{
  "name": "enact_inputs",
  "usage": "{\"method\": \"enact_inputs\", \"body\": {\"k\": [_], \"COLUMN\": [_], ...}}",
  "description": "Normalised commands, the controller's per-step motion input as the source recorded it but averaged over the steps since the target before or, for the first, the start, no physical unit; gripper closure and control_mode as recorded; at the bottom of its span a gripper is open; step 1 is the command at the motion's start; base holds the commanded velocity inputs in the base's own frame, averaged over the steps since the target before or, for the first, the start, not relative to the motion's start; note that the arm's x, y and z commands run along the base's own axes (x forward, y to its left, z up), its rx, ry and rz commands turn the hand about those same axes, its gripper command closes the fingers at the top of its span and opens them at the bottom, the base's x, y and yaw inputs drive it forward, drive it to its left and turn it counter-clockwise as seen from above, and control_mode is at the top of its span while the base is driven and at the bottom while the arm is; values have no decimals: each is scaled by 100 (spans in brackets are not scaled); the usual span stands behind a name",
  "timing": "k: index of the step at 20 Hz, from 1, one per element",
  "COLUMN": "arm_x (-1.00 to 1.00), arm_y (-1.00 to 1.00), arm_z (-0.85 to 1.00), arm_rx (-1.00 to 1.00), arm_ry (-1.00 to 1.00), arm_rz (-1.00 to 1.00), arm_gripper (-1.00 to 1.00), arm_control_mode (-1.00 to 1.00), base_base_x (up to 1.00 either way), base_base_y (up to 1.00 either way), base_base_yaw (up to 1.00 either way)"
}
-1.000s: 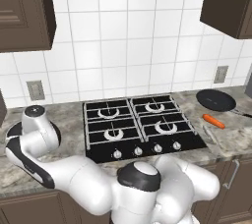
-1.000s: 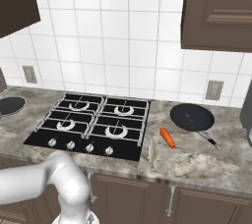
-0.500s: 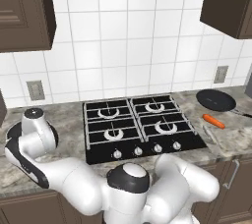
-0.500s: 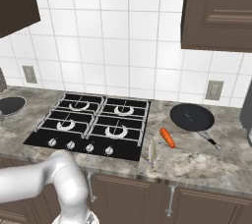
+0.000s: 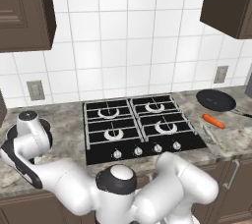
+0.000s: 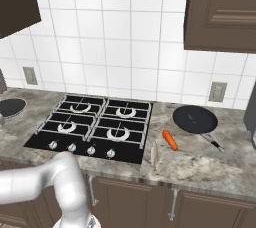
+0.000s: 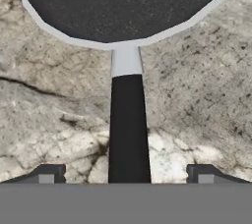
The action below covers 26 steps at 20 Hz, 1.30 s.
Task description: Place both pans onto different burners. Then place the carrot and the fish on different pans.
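Note:
One black pan (image 7: 128, 2) lies on the grey stone counter, its handle (image 7: 128, 129) running straight down between my fingertips (image 7: 49, 174). My gripper (image 7: 127, 175) is open and straddles that handle without touching it. The same pan (image 6: 11, 107) shows left of the burners (image 6: 95, 127). A second pan (image 6: 195, 119) (image 5: 216, 101) rests on the counter to the right of the cooktop (image 5: 142, 129). In front of it lie the orange carrot (image 6: 170, 140) (image 5: 214, 121) and the pale fish (image 6: 154, 153) (image 5: 209, 134).
All four grates stand bare, with knobs (image 6: 80, 148) along the cooktop's front. My arm (image 5: 29, 139) bends down over the left counter. Wall outlets (image 6: 217, 92) and tiled backsplash lie behind; cabinets hang above on both sides.
My arm's lower joints have turned a little further left. The pans, carrot and fish have not moved.

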Motion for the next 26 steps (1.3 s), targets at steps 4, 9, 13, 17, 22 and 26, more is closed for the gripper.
{"method": "enact_inputs", "body": {"k": [4,9,13,17,22,26], "arm_x": [9,4,0,-5,-24,-34], "arm_y": [5,0,0,-20,-44,-51], "arm_z": [-17,-1,20,42,45,30], "arm_rx": [-4,-3,-3,-1,0,0], "arm_ry": [5,2,0,0,0,0], "arm_rz": [0,0,0,0,0,0], "arm_gripper": [100,100,100,100,100,100], "arm_control_mode": [-100,-100,-100,-100,-100,-100], "base_base_x": [0,0,0,0,0,0], "base_base_y": [0,0,0,0,0,0], "base_base_yaw": [0,0,0,0,0,0]}}
